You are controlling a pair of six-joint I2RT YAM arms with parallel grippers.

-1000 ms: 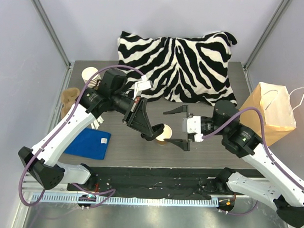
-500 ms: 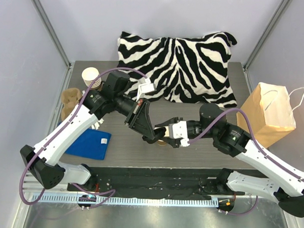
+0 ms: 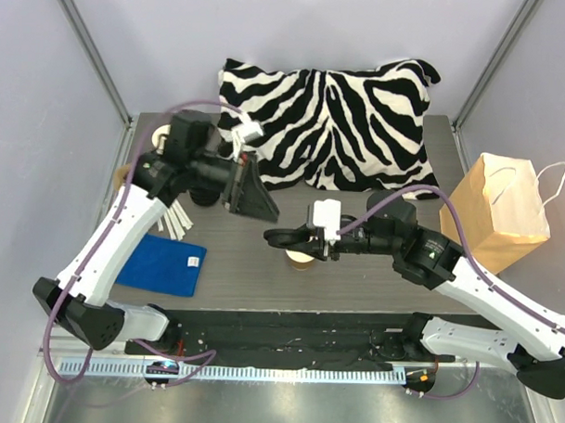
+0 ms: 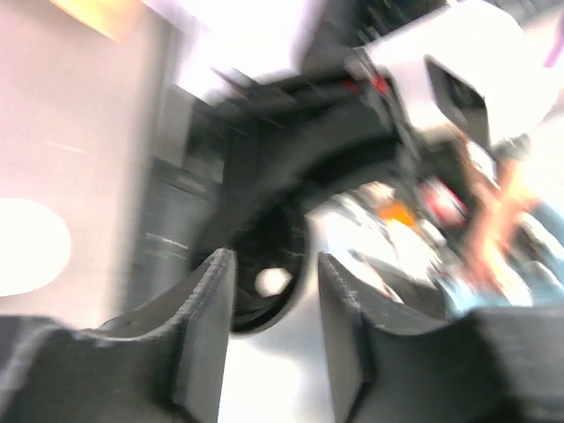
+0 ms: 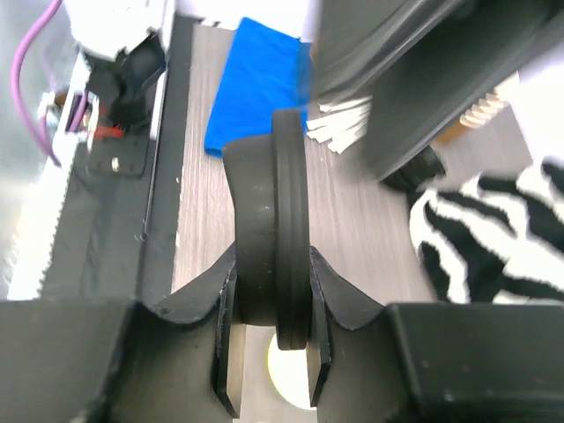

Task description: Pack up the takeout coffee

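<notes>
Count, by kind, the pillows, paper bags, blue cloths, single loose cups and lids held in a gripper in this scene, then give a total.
Zebra pillow: 1
Brown paper bag: 1
Blue cloth: 1
Single paper cup: 1
Black lid held in the right gripper: 1
Total: 5

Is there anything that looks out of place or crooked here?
Yes. The black lid is not on the paper cup: the right gripper pinches it upright, on its edge, over the open cup.
</notes>
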